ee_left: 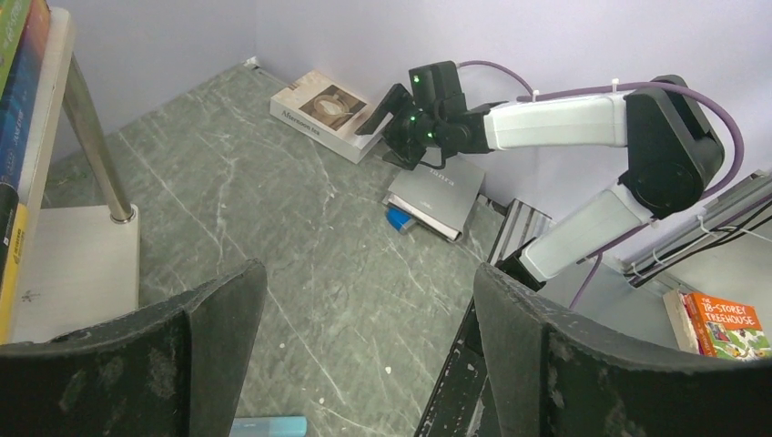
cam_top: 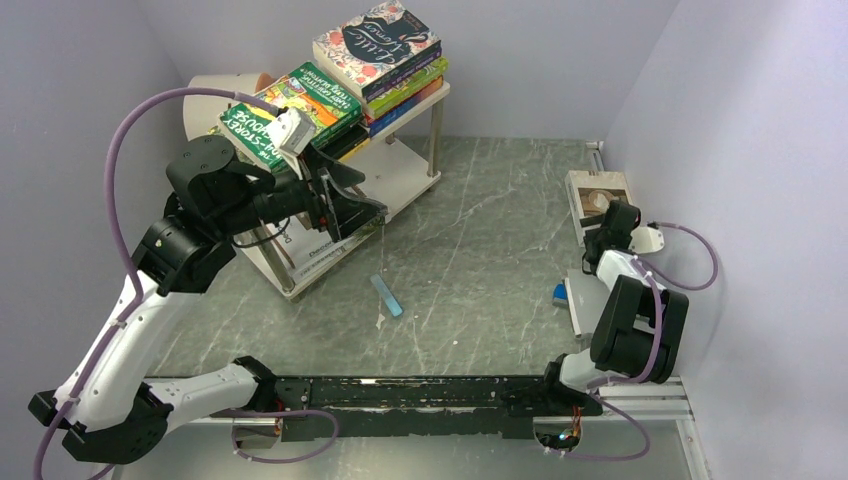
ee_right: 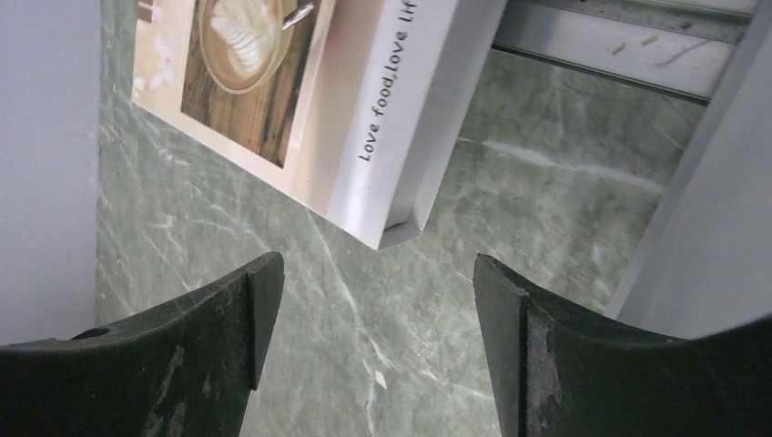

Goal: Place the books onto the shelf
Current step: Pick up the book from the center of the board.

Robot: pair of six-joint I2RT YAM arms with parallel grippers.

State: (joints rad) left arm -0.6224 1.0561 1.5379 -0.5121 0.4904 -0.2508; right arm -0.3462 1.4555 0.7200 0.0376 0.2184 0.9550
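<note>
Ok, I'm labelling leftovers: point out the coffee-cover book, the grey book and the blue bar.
coffee-cover book (ee_left: 326, 103): left wrist view, cover photo.
grey book (ee_left: 439, 194): left wrist view, cover's middle.
blue bar (cam_top: 386, 296): top external view, upper face.

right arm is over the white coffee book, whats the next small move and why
Probably ease the right gripper forward and down so its open jaws straddle the near corner of the thick white book with the coffee-cup cover. The jaws are empty, and the book lies flat on the green marbled table just ahead of them.
</note>
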